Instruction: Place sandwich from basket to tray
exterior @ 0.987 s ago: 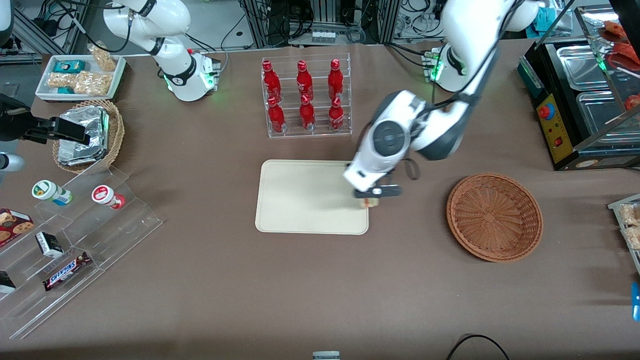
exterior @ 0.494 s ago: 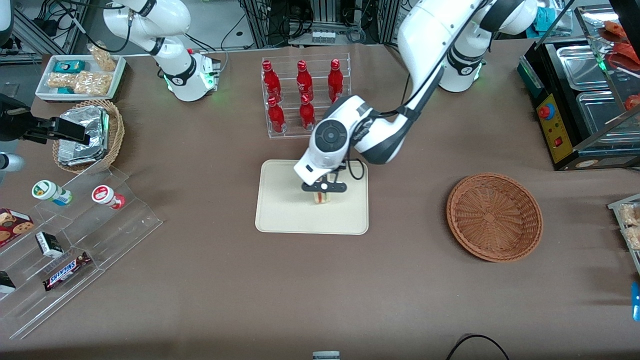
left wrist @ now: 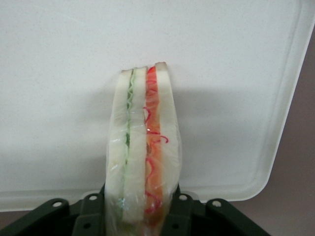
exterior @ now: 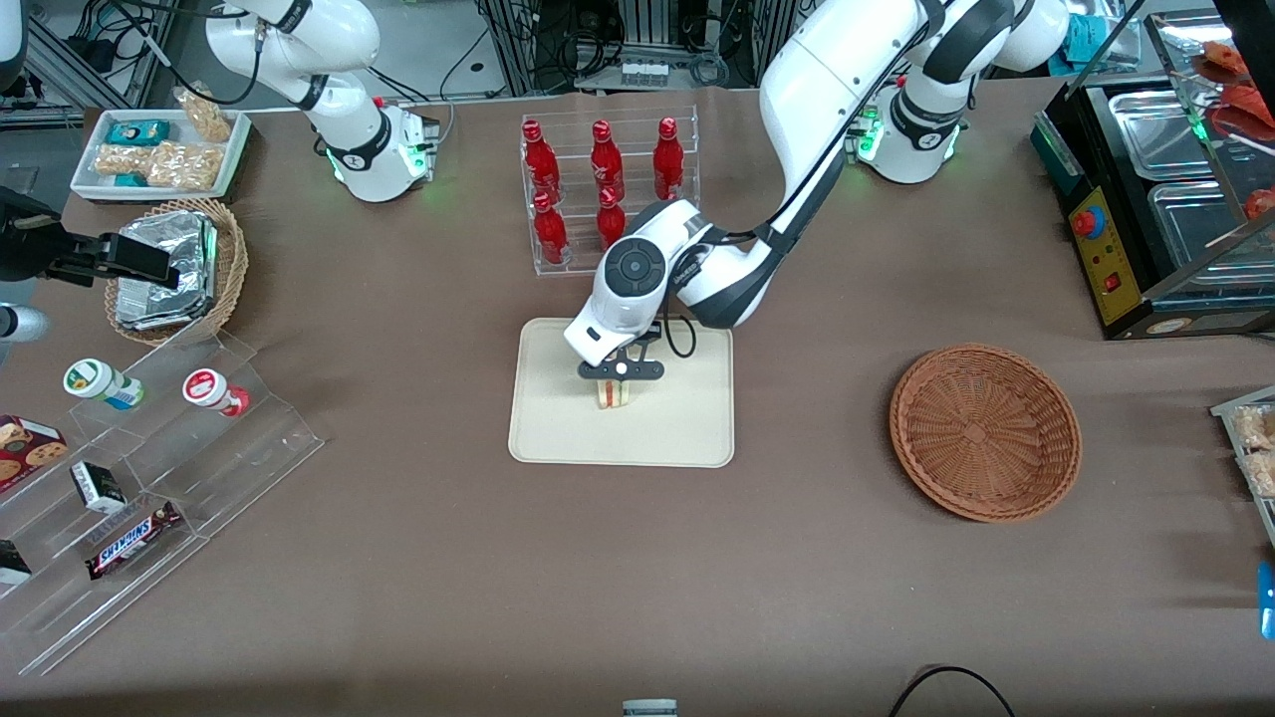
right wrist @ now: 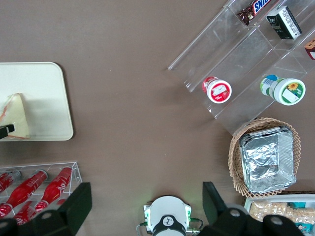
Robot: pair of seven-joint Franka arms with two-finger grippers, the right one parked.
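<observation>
The claw [exterior: 620, 375] hangs over the tray [exterior: 558, 433], its two fingers closed against the flat bread faces of the sandwich [exterior: 615, 393], which it holds upright on edge. In the left wrist view the sandwich [left wrist: 143, 147] stands between the dark claw [left wrist: 142, 211] pads, its clear wrap creased, with a green filling layer in one half and an orange-red layer in the other. The pale floor of the tray [left wrist: 59, 98] fills the view around the wedge, and the shadow on it spreads from the wedge's tip; whether the tip touches the tray cannot be told. From the front, the sandwich is above the tray's middle, a little toward the tray edge nearest the bottle rack [exterior: 608, 194].

The basket [exterior: 984, 432] sits on the brown desk [exterior: 637, 578], well apart from the tray, toward the working arm's end; nothing shows inside it. The rack of red bottles stands just beside the tray, farther from the front camera than it. In the right wrist view the sandwich [right wrist: 15, 118] shows as a pale triangle over the tray [right wrist: 49, 98]. Toward the parked arm's end, well apart from the tray, stand clear acrylic steps [exterior: 149, 478] holding snacks.
</observation>
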